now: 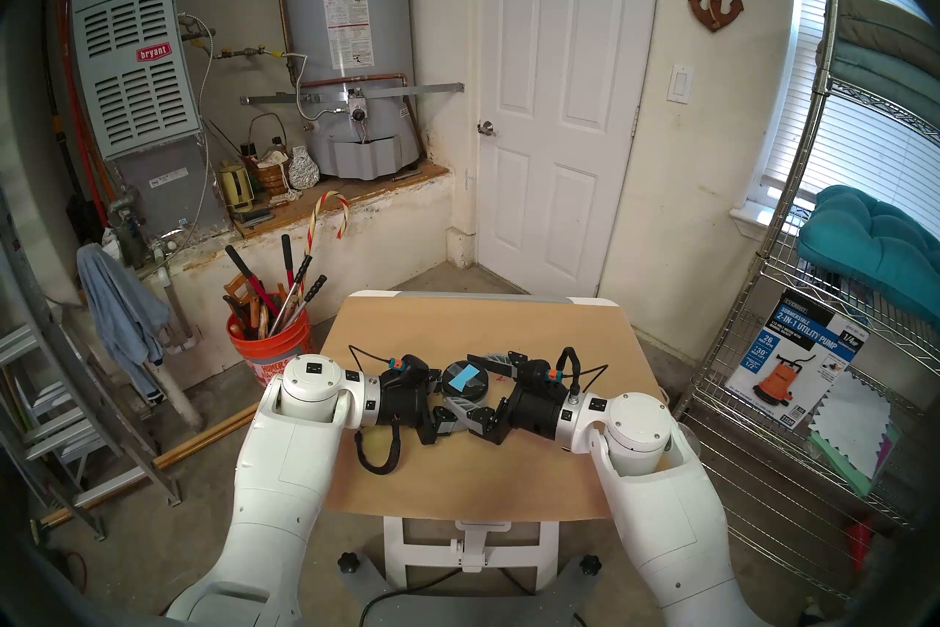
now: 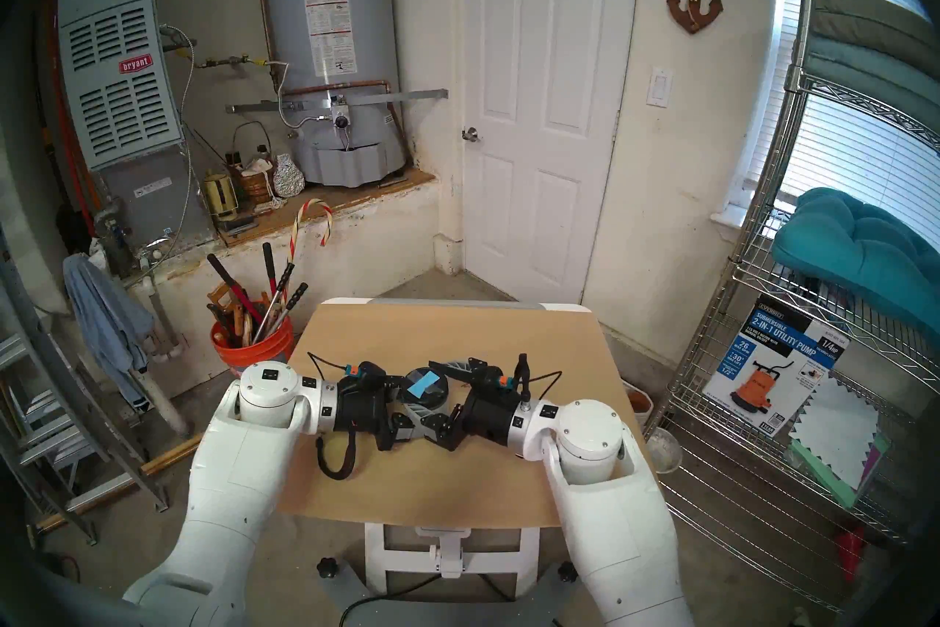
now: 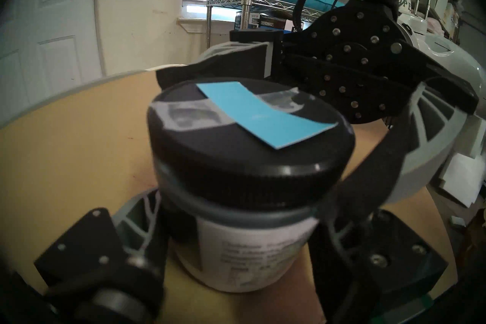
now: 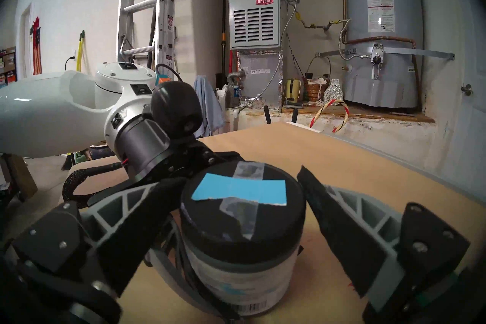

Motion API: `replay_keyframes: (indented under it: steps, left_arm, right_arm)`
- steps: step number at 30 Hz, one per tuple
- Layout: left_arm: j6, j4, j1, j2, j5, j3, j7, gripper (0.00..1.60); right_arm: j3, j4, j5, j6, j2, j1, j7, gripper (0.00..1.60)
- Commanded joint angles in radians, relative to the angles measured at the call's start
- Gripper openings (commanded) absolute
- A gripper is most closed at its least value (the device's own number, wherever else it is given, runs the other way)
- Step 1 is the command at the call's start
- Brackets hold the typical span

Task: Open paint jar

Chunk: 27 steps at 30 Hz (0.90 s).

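Note:
The paint jar [image 1: 464, 380] stands upright at the middle of the tan table [image 1: 458, 483], its black screw lid [image 3: 249, 136] on and bearing a light-blue tape strip [image 4: 239, 190]. My left gripper [image 1: 454, 396] comes in from the left and is shut on the jar's white-labelled body [image 3: 247, 257], below the lid. My right gripper [image 1: 480, 386] comes in from the right at lid height, one finger on each side of the lid. In the right wrist view the far finger [image 4: 342, 210] stands a little off the lid [image 4: 242, 226]; the near finger is at its rim.
An orange bucket of long-handled tools [image 1: 269, 346] stands left of the table. A wire shelf rack [image 1: 763, 305] with a pump box [image 1: 798, 356] is on the right, a ladder [image 1: 56, 387] on the far left. A white door [image 1: 559, 102] is behind.

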Motion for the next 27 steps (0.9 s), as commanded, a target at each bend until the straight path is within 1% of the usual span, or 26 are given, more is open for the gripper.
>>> replay_keyframes:
  steps: [1,2,3,4,5,7,8,9,10,12,14,16,18,20,22,23,25,26,27]
  left_arm:
    - [-0.001,-0.007,-0.019,-0.002,-0.006,-0.001,-0.004,0.00]
    - [0.002,-0.010,-0.019,-0.003,-0.006,-0.001,-0.005,0.00]
    - [0.004,-0.014,-0.018,-0.004,-0.006,0.000,-0.007,0.00]
    - [0.006,-0.016,-0.018,-0.004,-0.006,0.001,-0.008,0.00]
    - [0.007,-0.018,-0.019,-0.004,-0.006,0.001,-0.012,0.00]
    - [0.011,-0.017,-0.023,0.001,-0.002,0.006,-0.021,0.00]
    - [0.013,-0.018,-0.024,0.002,-0.001,0.007,-0.024,0.00]
    - [0.015,-0.018,-0.025,0.003,0.001,0.008,-0.027,0.00]
    - [0.016,-0.019,-0.025,0.003,0.002,0.008,-0.028,0.00]
    - [0.020,-0.022,-0.025,0.008,0.008,0.014,-0.038,0.00]
    - [0.023,-0.025,-0.025,0.010,0.010,0.016,-0.039,0.00]
    - [0.026,-0.031,-0.023,0.012,0.011,0.017,-0.042,0.00]
    - [0.028,-0.034,-0.023,0.013,0.011,0.017,-0.043,0.00]
    - [0.029,-0.037,-0.024,0.016,0.014,0.020,-0.045,0.00]
    - [0.031,-0.038,-0.024,0.017,0.014,0.020,-0.046,0.00]
    - [0.035,-0.040,-0.026,0.019,0.016,0.024,-0.051,0.00]
    - [0.038,-0.043,-0.026,0.019,0.016,0.026,-0.053,0.00]
    - [0.038,-0.043,-0.026,0.019,0.016,0.026,-0.053,0.00]
    - [0.039,-0.043,-0.027,0.019,0.016,0.027,-0.055,0.00]
  right_arm:
    - [-0.009,-0.003,0.002,0.001,-0.005,0.020,0.010,1.45]
    - [-0.010,0.000,0.000,-0.001,-0.005,0.022,0.010,1.10]
    - [-0.012,0.005,-0.005,-0.005,-0.005,0.025,0.007,0.82]
    - [-0.013,0.010,-0.006,-0.007,-0.005,0.028,0.007,0.82]
    - [-0.017,0.017,-0.011,-0.019,0.000,0.034,0.010,0.60]
    - [-0.017,0.034,-0.008,-0.029,0.001,0.046,0.019,0.48]
    - [-0.018,0.042,-0.006,-0.034,0.004,0.054,0.026,0.17]
    - [-0.022,0.049,-0.014,-0.046,0.010,0.063,0.030,0.05]
    - [-0.021,0.055,-0.015,-0.042,0.010,0.071,0.030,0.00]
    - [-0.027,0.082,-0.012,-0.056,0.026,0.101,0.063,0.00]
    - [-0.027,0.093,-0.010,-0.055,0.030,0.112,0.074,0.00]
    - [-0.035,0.135,0.000,-0.066,0.057,0.158,0.135,0.00]
    - [-0.032,0.140,0.000,-0.064,0.059,0.164,0.150,0.00]
    - [-0.049,0.180,0.021,-0.060,0.089,0.213,0.220,0.00]
    - [-0.050,0.184,0.026,-0.058,0.093,0.219,0.232,0.00]
    - [-0.074,0.201,0.037,-0.054,0.115,0.245,0.268,0.00]
    - [-0.087,0.222,0.044,-0.057,0.124,0.267,0.299,0.00]
    - [-0.087,0.222,0.044,-0.057,0.124,0.267,0.299,0.00]
    - [-0.101,0.238,0.044,-0.060,0.130,0.285,0.323,0.00]
